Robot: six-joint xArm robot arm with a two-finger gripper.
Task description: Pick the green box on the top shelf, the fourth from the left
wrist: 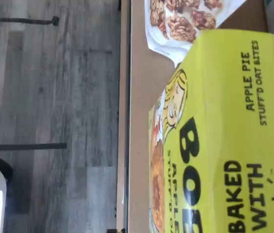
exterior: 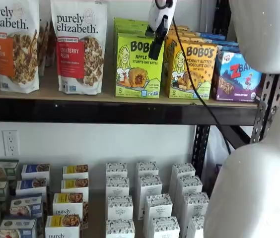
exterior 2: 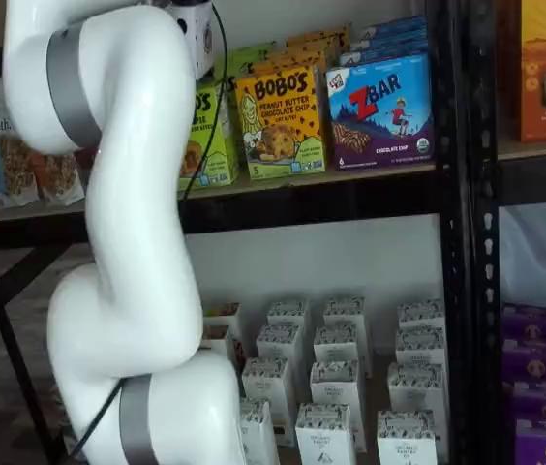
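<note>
**Claw over green box**

Gripper (exterior: 156,48) hangs w/ fingers apart just in front of the green box (exterior: 139,64), near its upper right corner. Box stands upright on top shelf (exterior: 105,110), granola bag (exterior: 80,45) left, orange box (exterior: 191,69) right.

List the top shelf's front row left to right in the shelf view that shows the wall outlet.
On the top shelf: orange-label Purely Elizabeth bag → red-label Purely Elizabeth bag → green box → yellow-orange Bobo's box → blue Zbar box.
</note>
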